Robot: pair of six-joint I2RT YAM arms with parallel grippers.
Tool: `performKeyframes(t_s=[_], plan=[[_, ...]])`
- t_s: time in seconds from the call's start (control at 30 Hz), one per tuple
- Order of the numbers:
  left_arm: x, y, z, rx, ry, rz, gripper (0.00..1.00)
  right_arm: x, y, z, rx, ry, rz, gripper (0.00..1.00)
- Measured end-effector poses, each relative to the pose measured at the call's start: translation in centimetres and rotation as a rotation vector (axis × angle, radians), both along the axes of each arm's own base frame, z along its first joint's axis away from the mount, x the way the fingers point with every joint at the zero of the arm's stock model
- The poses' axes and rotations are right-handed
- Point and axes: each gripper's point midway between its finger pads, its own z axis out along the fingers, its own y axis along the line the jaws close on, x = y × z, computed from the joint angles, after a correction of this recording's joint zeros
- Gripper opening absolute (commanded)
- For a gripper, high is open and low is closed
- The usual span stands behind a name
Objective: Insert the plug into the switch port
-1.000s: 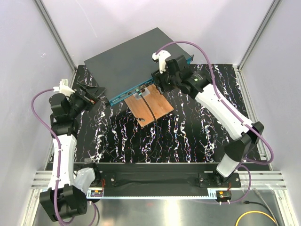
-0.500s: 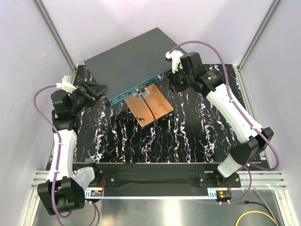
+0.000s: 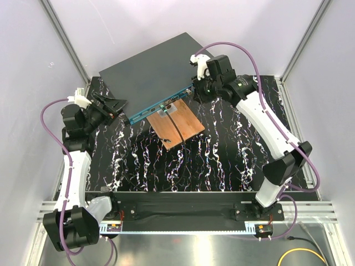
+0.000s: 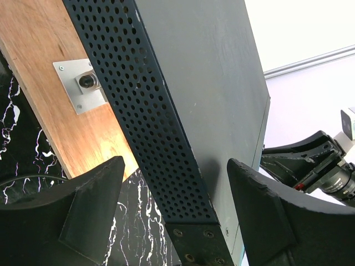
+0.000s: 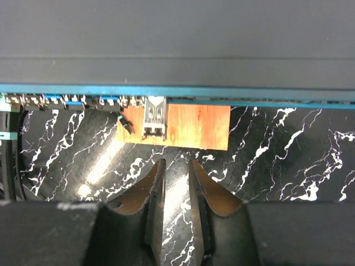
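The switch (image 3: 155, 69) lies at the far side of the table (image 3: 222, 160), its teal port face over the copper board (image 3: 180, 127). Only the left wrist view shows its perforated side wall, flanked by the wide-open, empty left gripper (image 4: 175, 177). The right gripper (image 5: 176, 166) faces the ports, jaws nearly closed, holding nothing.

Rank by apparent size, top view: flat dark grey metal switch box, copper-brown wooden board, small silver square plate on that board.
1. dark grey switch box
2. copper-brown board
3. silver plate
No close calls.
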Motion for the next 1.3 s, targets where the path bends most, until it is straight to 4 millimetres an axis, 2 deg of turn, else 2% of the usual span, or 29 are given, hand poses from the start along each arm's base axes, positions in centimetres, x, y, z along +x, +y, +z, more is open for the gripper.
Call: performKeyframes(t_s=[0.7, 1.1, 1.3], plan=[[0.0, -0.1, 0.2, -0.002, -0.009, -0.002, 0.80, 2.2, 1.7, 0.4, 0.038, 0.007, -0.023, 0.25], [0.0, -0.4, 0.4, -0.003, -0.017, -0.012, 0.75, 2.4, 2.1, 0.3, 0.083, 0.052, -0.074, 0.25], [0.0, -0.5, 0.4, -0.003, -0.017, -0.014, 0.75, 2.4, 2.3, -0.1, 0.103, 0.089, -0.110, 0.20]])
